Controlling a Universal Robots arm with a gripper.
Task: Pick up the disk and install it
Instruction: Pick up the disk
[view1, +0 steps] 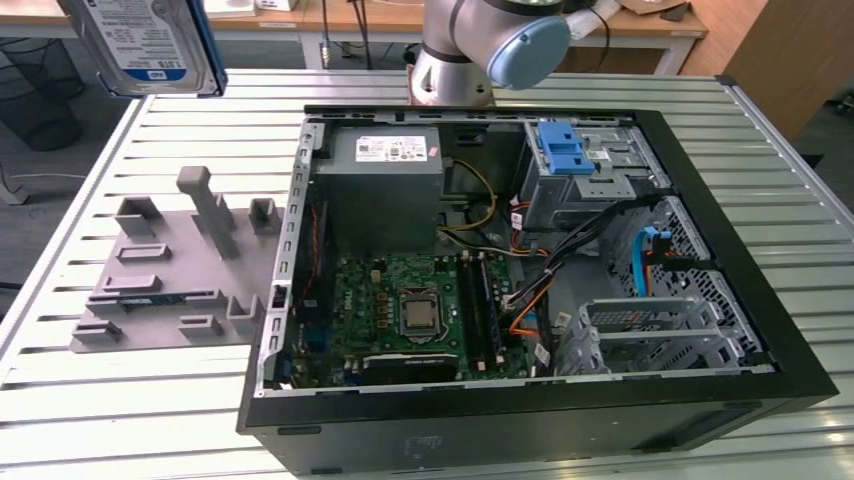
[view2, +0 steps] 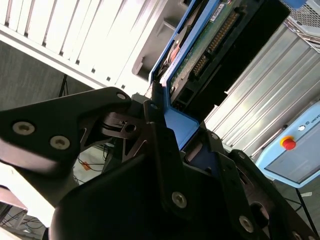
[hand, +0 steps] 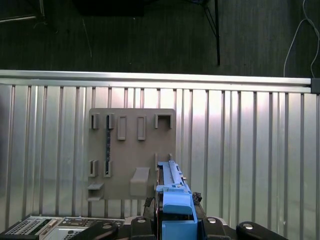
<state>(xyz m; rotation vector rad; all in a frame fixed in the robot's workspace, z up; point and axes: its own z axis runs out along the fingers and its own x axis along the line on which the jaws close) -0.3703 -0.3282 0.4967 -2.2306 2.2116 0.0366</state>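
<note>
Gripper (view2: 180, 121) is clamping on the disk (view2: 210, 42). In the second wrist view the black fingers (view2: 162, 155) are pressing on either side of the blue carrier frame (hand: 175, 205), with no gap showing. The green circuit-board face is showing to that camera.

In the first wrist view the disk is presenting edge-on. Its long axis is running straight out from the jaws toward the grey fixture board (hand: 132, 150), which is lying on the slatted table (hand: 250, 150). The disk is hanging clear of both.

In the exterior view the disk is hanging high at the exterior view's left, with its upper end cut off by the frame edge. The label is facing the camera, the long axis is standing near upright with a slight lean, and the lower short edge is pointing down at the table. It is well apart from the open computer case (view1: 534, 405).

Judgement: the step in hand is looking like the carry toward the case. Doing it well is calling for:
- pressure on the frame rails only, never on the board face;
- a steady long axis with no swinging;
- enough height to clear the case wall.

The loose cables (view1: 587, 235) beside the drive cage (view1: 654, 330) are looking like the main snag risk.

Farther back, the power-supply box (view1: 380, 190) is sitting inside the case, and the arm's base (view1: 461, 60) is standing beyond it.
</note>
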